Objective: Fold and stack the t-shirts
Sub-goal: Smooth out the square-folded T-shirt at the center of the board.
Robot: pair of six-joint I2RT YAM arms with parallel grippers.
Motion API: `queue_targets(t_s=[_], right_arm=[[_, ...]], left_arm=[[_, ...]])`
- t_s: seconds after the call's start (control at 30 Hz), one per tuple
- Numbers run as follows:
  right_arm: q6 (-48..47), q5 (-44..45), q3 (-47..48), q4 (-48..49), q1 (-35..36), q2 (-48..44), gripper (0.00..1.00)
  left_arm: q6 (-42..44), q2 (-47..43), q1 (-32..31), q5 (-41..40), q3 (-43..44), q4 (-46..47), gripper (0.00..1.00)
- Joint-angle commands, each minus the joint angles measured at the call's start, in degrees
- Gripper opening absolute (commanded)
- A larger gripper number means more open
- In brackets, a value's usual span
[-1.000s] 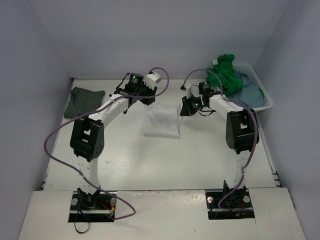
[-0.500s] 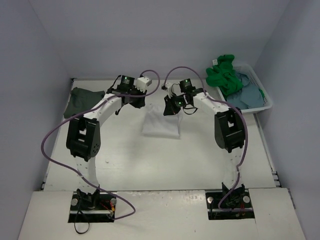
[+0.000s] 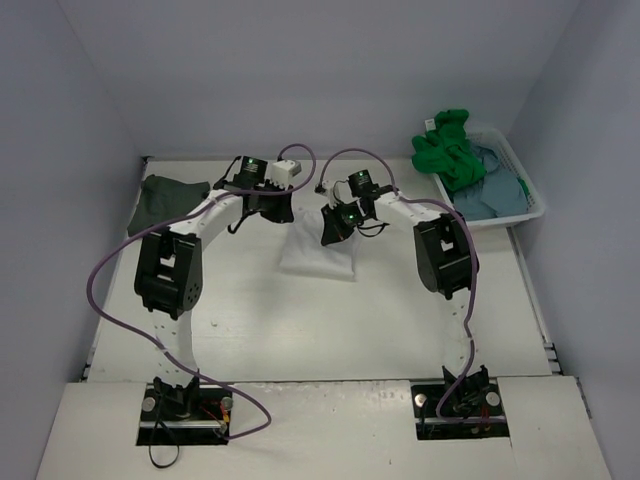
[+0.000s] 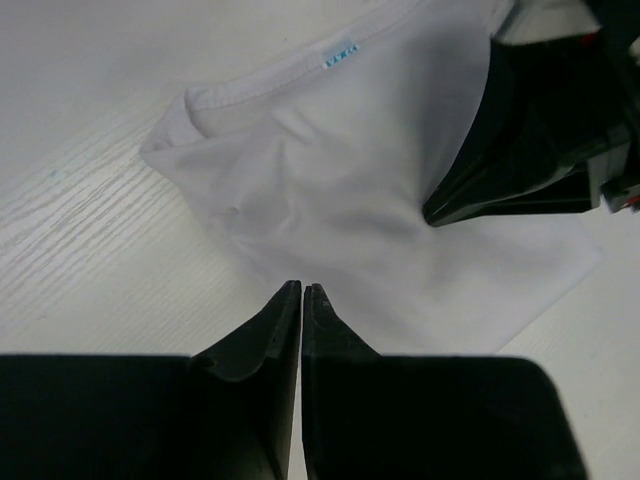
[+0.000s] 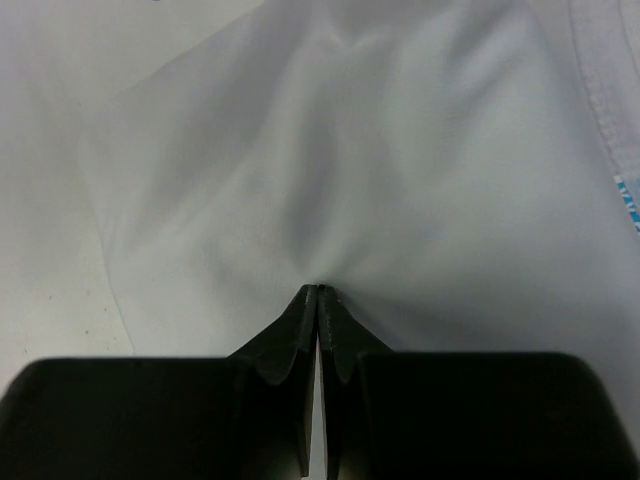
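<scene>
The white shirt (image 3: 320, 255) lies part-folded in the middle of the table (image 3: 250, 320), at the centre of the top view, narrower at its upper end. Both arms reach in over that upper end.

The left gripper (image 4: 302, 288) is fully closed, its 2 fingers pressed tip to tip. In the left wrist view the tips sit on the lower edge of the white shirt and hold no cloth. The collar and its small blue label (image 4: 342, 57) lie at the top of that frame.

The right gripper (image 5: 318, 290) is also closed tight, nipping the white shirt. In the right wrist view, creases fan out from its tips across the whole frame. Seen from above, the 2 grippers stand close together, the left at the shirt's upper left and the right at its upper right.

The dark grey shirt (image 3: 165, 200) lies crumpled at the left edge of the table, close by the left arm. At the upper right, the basket (image 3: 535, 205) holds the green shirt (image 3: 448, 150), heaped over its far rim, with the blue-grey shirt (image 3: 495, 190) beside it.
</scene>
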Motion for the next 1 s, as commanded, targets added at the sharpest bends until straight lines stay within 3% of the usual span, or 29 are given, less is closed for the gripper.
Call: queue_targets(t_s=[0.0,0.43,0.97], right_arm=[[0.05,-0.50,1.33,1.41,0.73,-2.10,0.00],[-0.83,0.03,-1.22,1.41,0.64,-3.59,0.00],[-2.06,-1.47,-5.00,1.41,0.03,-5.09,0.00]], left_arm=[[-3.87,-1.45,0.37,4.45,2.00,3.77,0.00],[-7.30,3.11,0.37,7.54,2.44,8.87,0.00],[-8.97,9.01,0.46,-3.71,5.26,16.96,0.00]])
